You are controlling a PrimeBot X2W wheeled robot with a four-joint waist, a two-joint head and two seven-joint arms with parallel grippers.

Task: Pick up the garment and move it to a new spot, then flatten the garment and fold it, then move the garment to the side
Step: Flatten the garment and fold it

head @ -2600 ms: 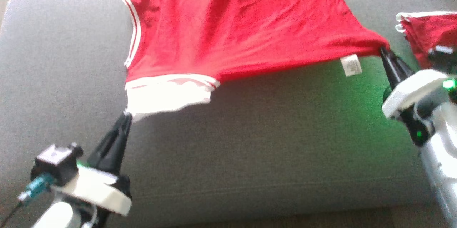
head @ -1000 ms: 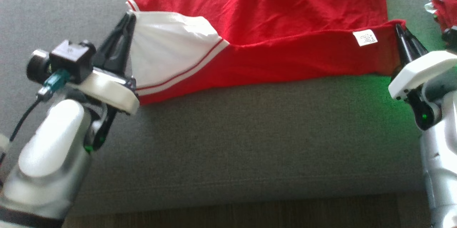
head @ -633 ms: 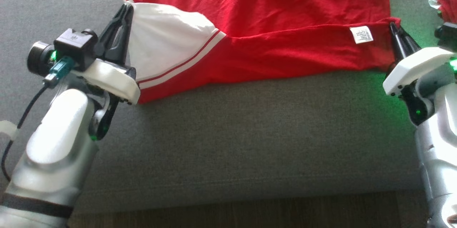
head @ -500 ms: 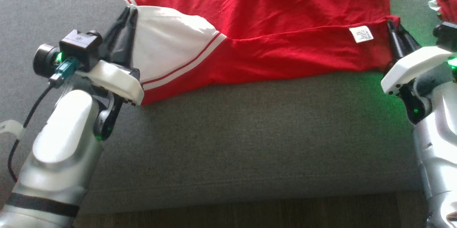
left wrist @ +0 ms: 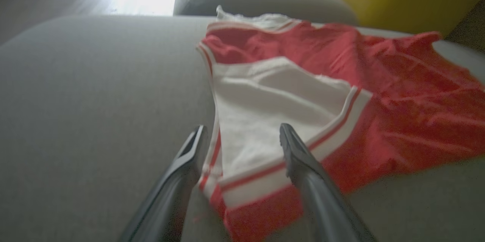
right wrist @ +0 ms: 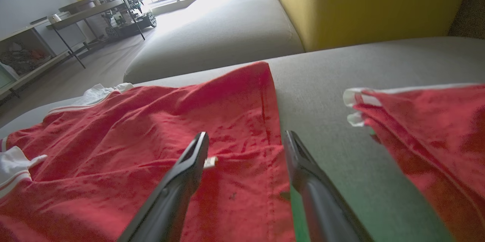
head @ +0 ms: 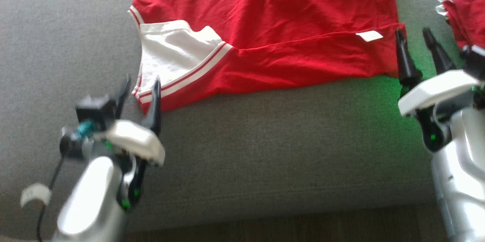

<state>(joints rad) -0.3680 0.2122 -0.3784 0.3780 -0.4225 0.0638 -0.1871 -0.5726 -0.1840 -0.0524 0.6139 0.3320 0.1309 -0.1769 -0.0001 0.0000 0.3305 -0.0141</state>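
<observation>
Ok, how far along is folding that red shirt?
Done: the red shirt lies spread on the sofa cushion, near edge looks folded over. In hand: nothing; left gripper and right gripper stand at its near corners, jaws open. Left: more folds, then moving it aside.

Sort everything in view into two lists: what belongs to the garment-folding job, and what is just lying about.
Belongs to the job: red and white garment; left end effector, open at its white sleeve; right end effector, open by the garment's right edge; grey sofa seat beneath.

Lying about: second red garment at the right; yellow backrest; table in the background.
</observation>
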